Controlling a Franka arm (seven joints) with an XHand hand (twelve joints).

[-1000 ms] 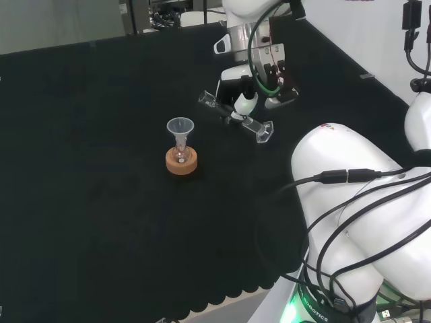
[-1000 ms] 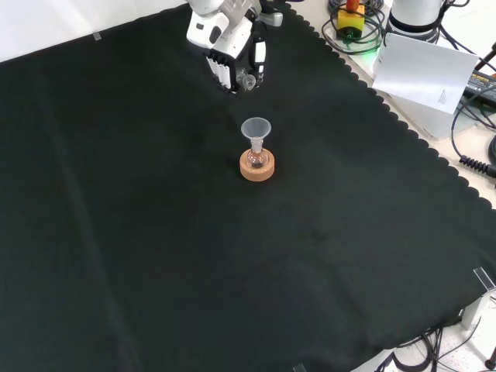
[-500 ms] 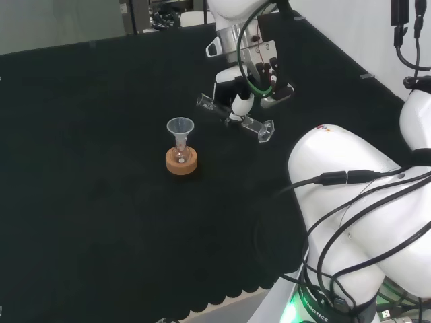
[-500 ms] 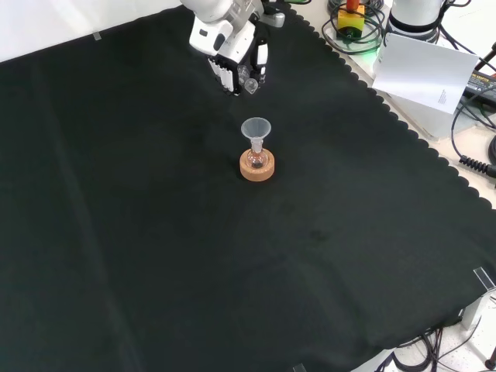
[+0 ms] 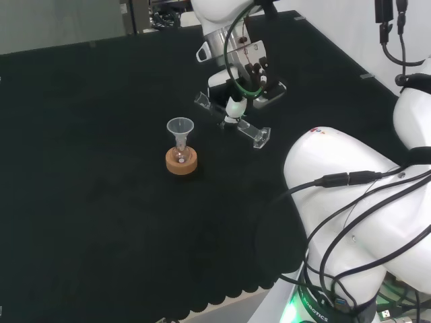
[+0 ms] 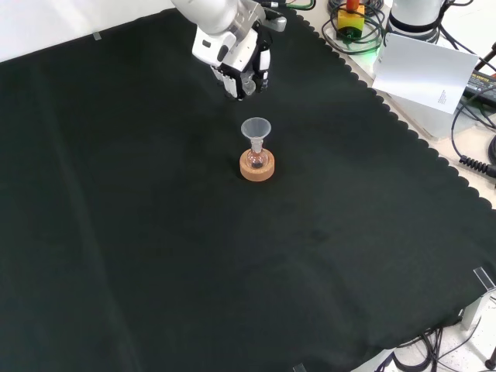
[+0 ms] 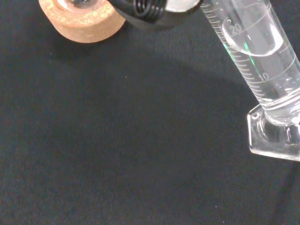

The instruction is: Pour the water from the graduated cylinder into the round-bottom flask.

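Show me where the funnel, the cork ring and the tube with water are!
funnel (image 5: 180, 126), head view, on its wide rim.
cork ring (image 6: 256, 169), front view, on its front side.
tube with water (image 7: 255, 51), wrist view, on its marked wall near the water line.

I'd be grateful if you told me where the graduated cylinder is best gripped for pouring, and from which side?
Grip the cylinder round its plain tube at mid-length, as the hand does now in the head view, coming from above. The flared foot is too wide to wrap, and the mouth must stay free to tip toward the funnel on the flask.
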